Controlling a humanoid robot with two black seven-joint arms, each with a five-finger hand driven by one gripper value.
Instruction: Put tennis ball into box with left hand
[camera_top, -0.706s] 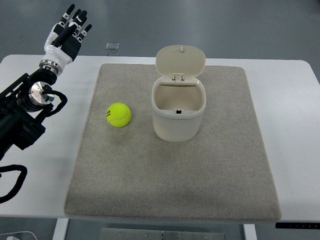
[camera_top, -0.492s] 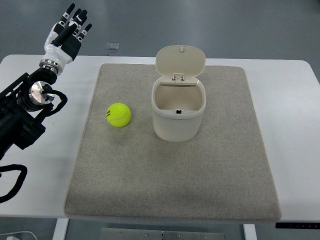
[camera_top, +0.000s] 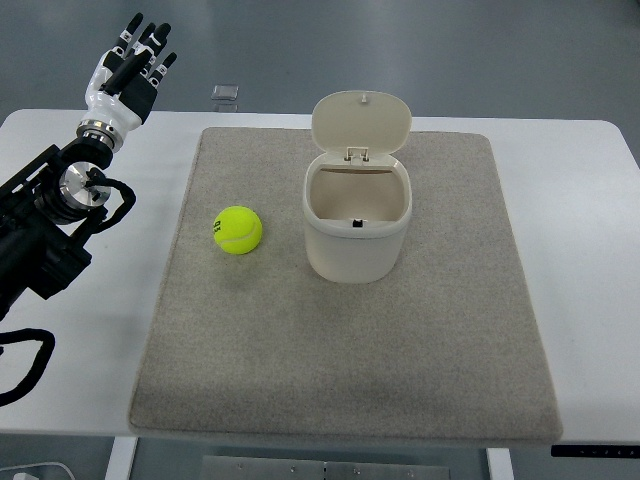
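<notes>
desk (camera_top: 590, 190): grey mat (camera_top: 400, 350) | box (camera_top: 357, 225): mid-mat, lid up, interior clear | tennis ball (camera_top: 238, 230): on mat, left of box, apart | left hand (camera_top: 125, 80): past desk's far-left corner, fingers (camera_top: 150, 45) extended, empty

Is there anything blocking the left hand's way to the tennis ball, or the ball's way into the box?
Nothing visible. The left hand is open at the table's far left; only bare mat separates it from the tennis ball. The box beside the ball stands lid up, mouth clear.

White table (camera_top: 590, 190) — grey mat (camera_top: 340, 350) lying flat.
</notes>
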